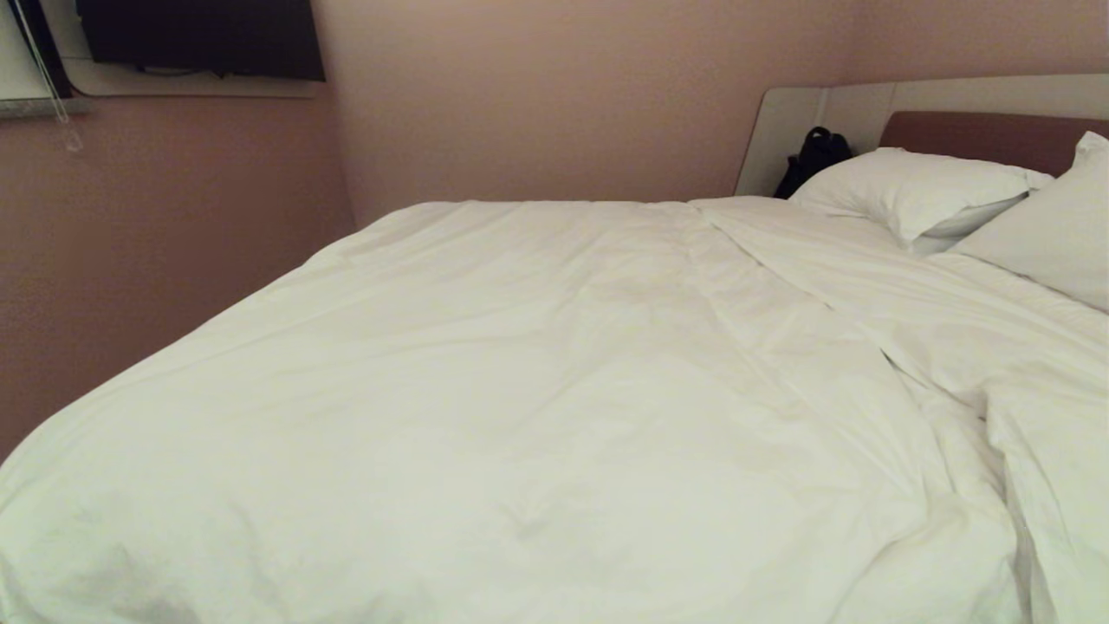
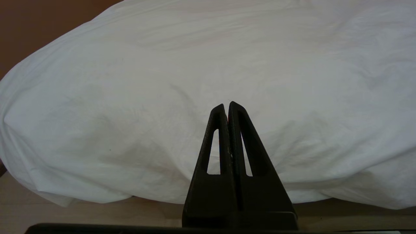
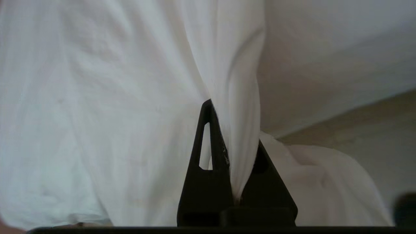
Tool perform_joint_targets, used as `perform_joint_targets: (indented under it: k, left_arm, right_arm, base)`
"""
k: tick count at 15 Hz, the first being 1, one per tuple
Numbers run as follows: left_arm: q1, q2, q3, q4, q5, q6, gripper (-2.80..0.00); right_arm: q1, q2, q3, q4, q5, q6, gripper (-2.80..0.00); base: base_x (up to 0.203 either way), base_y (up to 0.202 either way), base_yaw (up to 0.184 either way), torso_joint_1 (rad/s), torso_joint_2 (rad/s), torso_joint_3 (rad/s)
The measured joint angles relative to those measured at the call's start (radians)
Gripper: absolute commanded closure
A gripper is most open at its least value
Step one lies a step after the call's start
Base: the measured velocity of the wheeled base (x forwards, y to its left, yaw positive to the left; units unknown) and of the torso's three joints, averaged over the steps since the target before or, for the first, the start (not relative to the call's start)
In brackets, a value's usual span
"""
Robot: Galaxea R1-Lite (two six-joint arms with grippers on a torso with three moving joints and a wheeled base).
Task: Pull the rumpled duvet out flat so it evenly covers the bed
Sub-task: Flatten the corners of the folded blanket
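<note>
Two pillows (image 1: pixel 918 195), white duvet (image 1: pixel 520 390), pinkish walls (image 1: pixel 563 95)

The duvet (image 1: pixel 537 390) is showing plain white, unpatterned, as are the pillows (image 1: pixel 918 191); the wall (image 1: pixel 563 95) behind is showing dusty pink. The headboard (image 1: pixel 797 121) is showing pale grey with a brown padded panel (image 1: pixel 979 139); both grippers' fingers (image 2: pixel 221 139) are showing black.
</note>
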Motion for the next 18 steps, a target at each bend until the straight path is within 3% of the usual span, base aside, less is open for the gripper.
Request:
perform_joint_targets:
  k: [7,11,12,18]
  left_arm:
    - [0.0,0.0,0.0,0.0,0.0,0.0,0.0]
    - [0.0,0.0,0.0,0.0,0.0,0.0,0.0]
    - [0.0,0.0,0.0,0.0,0.0,0.0,0.0]
    - [0.0,0.0,0.0,0.0,0.0,0.0,0.0]
  right_arm:
    - [-0.005,-0.018,-0.002,-0.073,-0.225,0.053,0.0]
    - [-0.002,0.006,-0.001,-0.088,-0.306,0.055,0.0]
    - [-0.001,0.011,0.0,-0.088,-0.32,0.053,-2.8]
    - [0.003,0.014,0.001,-0.078,-0.329,0.052,-2.8]
  base:
    - [0.0,0.0,0.0,0.0,0.0,0.0]
    - [0.0,0.0,0.0,0.0,0.0,0.0]
    - [0.0,0.0,0.0,0.0,0.0,0.0]
    - [0.0,0.0,0.0,0.0,0.0,0.0]
